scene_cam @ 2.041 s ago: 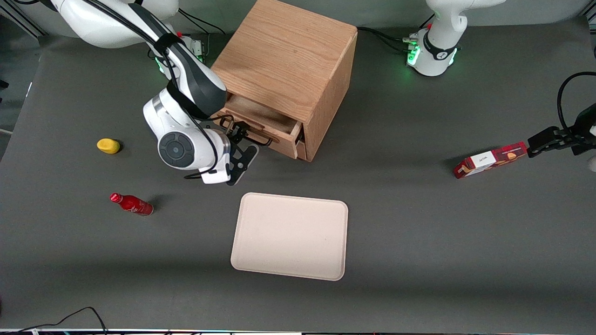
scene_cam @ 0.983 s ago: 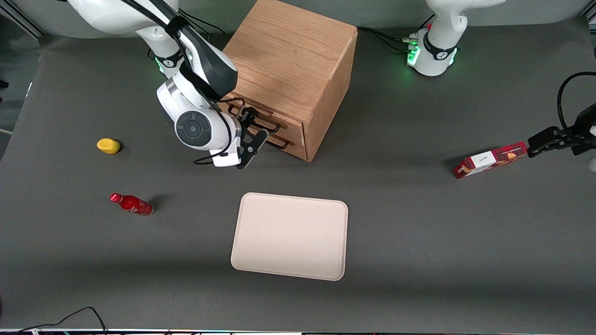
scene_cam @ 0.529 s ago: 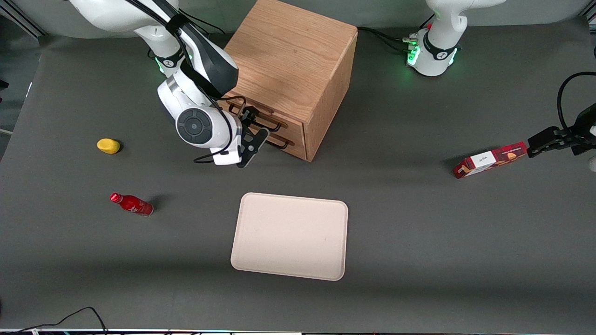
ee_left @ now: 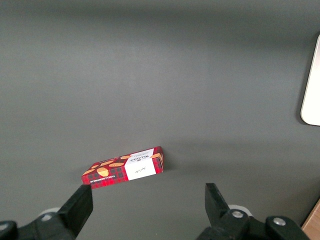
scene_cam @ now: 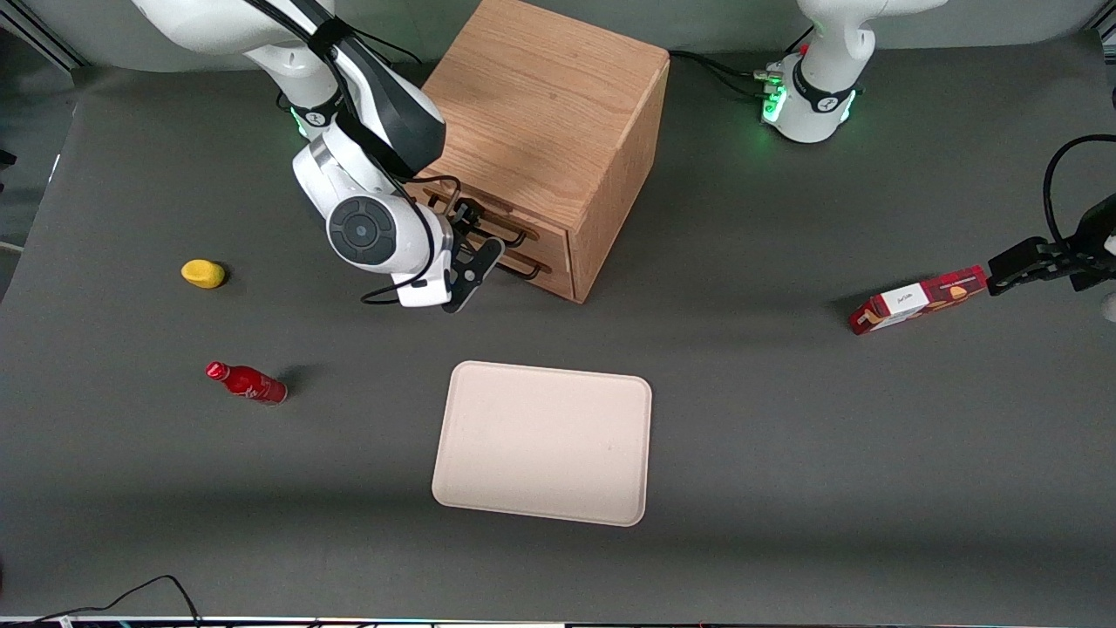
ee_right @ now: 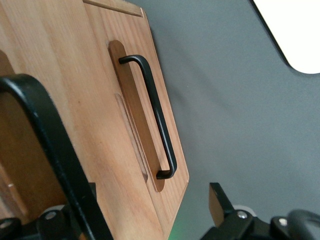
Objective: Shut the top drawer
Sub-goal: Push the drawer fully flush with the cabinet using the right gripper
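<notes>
The wooden cabinet (scene_cam: pixel 540 96) stands at the back middle of the table. Its top drawer (scene_cam: pixel 542 234) sits flush in the cabinet front, with its black wire handle (scene_cam: pixel 501 228) above the lower drawer's handle (scene_cam: pixel 523 266). My right gripper (scene_cam: pixel 475 235) is open and empty, right in front of the top drawer at its handle. In the right wrist view the top drawer's handle (ee_right: pixel 50 150) is very close beside my gripper (ee_right: pixel 135 220), both fingertips show, and the lower drawer's handle (ee_right: pixel 155 115) is farther off.
A beige tray (scene_cam: pixel 542 442) lies nearer the front camera than the cabinet. A red bottle (scene_cam: pixel 247 382) and a yellow object (scene_cam: pixel 203 273) lie toward the working arm's end. A red box (scene_cam: pixel 918 300) lies toward the parked arm's end.
Two seconds ago the top drawer stood pulled out; my gripper pushed toward the cabinet and the drawer slid in flush. Over the last half second almost nothing has moved.
</notes>
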